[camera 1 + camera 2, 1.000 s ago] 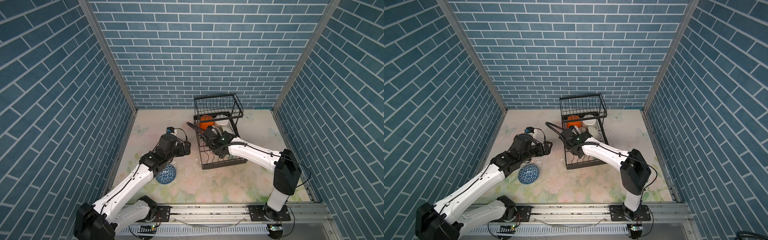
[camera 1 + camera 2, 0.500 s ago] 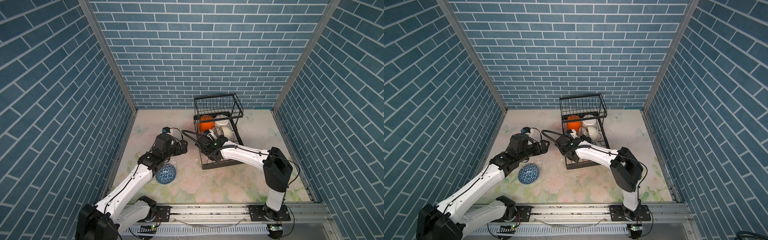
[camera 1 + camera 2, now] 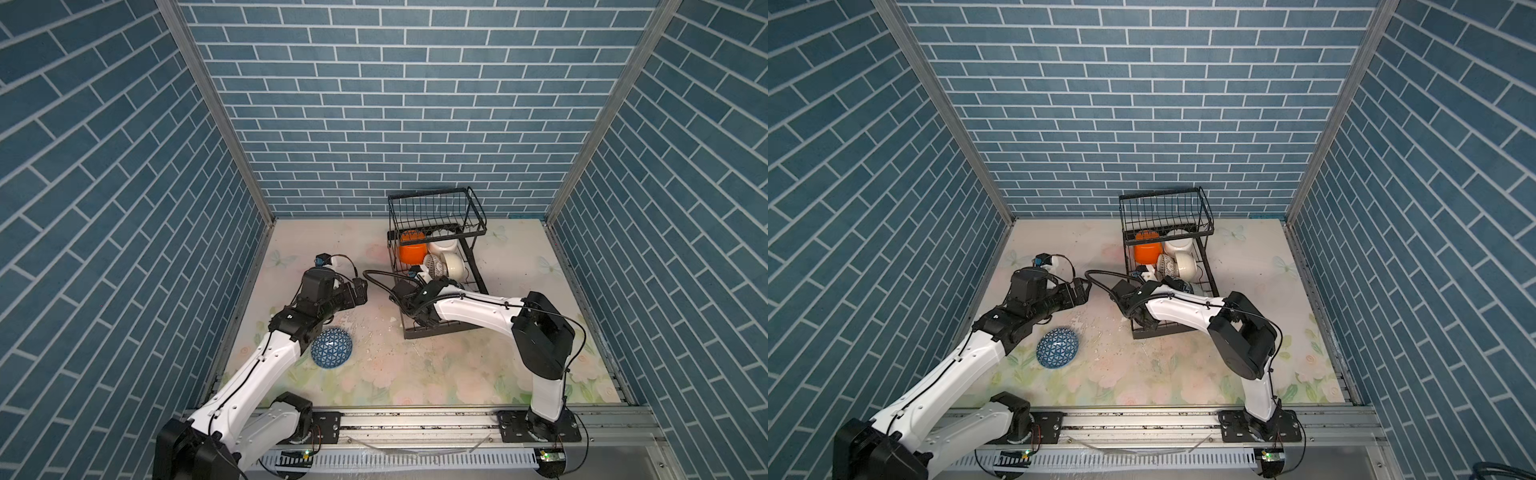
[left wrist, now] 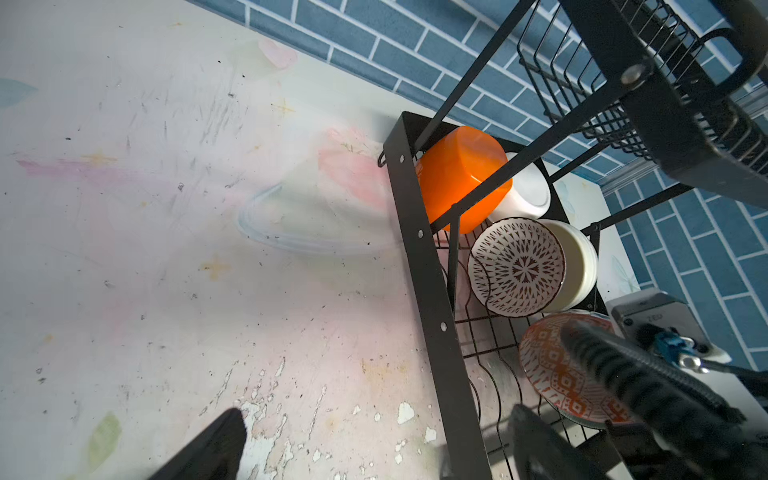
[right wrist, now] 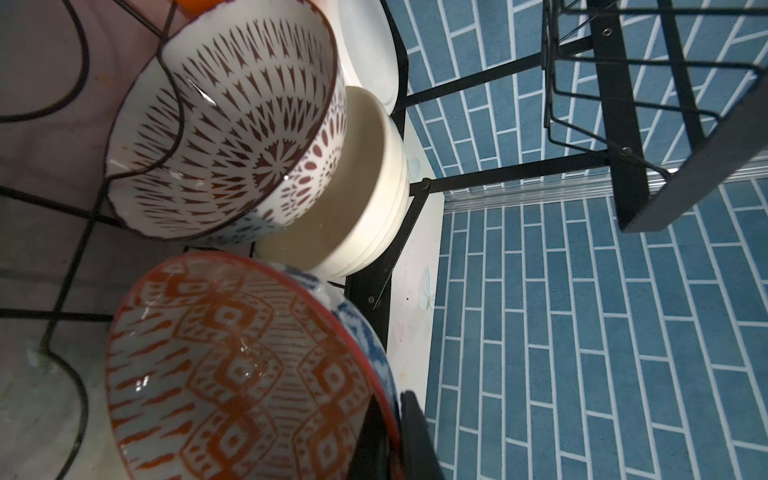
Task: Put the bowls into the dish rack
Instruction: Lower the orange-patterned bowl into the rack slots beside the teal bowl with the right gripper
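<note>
Orange-patterned bowl (image 5: 232,374): on edge in the dish rack (image 4: 432,299), rim pinched!
Right gripper (image 5: 390,432): clamped on that rim.
Left gripper (image 3: 360,291): jaws wide apart, holding nothing.
Blue patterned bowl (image 3: 331,347): upright on the table (image 3: 415,374).

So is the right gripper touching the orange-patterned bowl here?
Touching. In the right wrist view the right gripper is shut on the rim of the orange-patterned bowl, one finger inside, one outside.

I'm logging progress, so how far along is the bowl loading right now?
Done: the glossy orange bowl, white bowls and dark-patterned bowl sit in the black wire dish rack. In hand: the right claw is shut on the orange-patterned bowl over the rack's base. Left: the blue patterned bowl on the table; the left claw is open.
</note>
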